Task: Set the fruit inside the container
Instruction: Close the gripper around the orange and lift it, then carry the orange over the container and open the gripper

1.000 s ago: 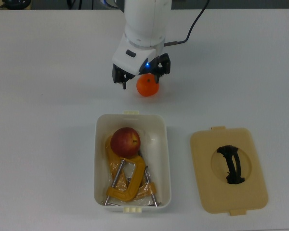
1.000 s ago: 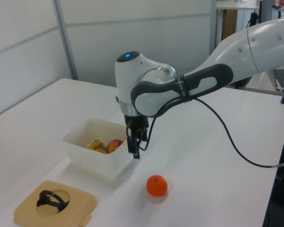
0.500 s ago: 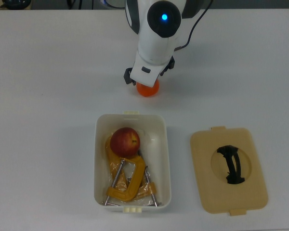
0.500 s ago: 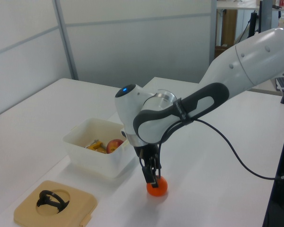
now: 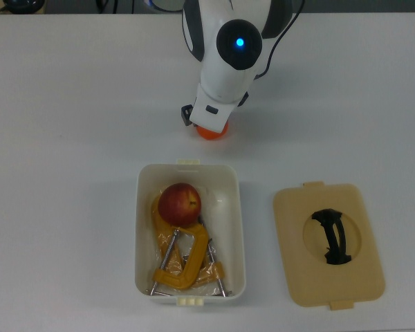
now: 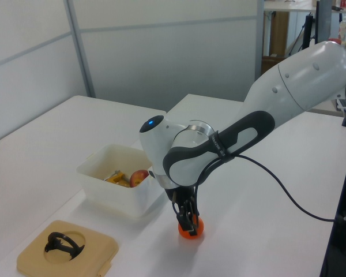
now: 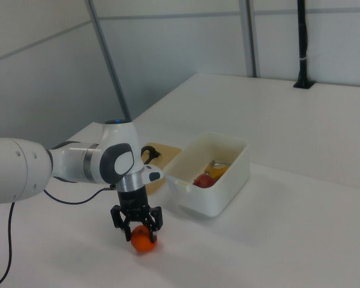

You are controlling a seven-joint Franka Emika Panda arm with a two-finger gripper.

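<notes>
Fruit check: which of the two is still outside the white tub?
The orange, on the table right under the end effector. The red apple already lies in the tub on the yellow clamps.

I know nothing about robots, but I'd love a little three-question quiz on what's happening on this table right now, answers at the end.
1. True or false: the apple already lies inside the white tub.
2. Where is the orange?
A. in the tub
B. on the table under the gripper
C. on the tan lid
3. Fill in: besides the apple, the tub holds yellow metal ____.

Key:
1. True.
2. B: the gripper is low over the orange, with a finger on either side; the orange rests on the table outside the tub.
3. Clamps.
</notes>
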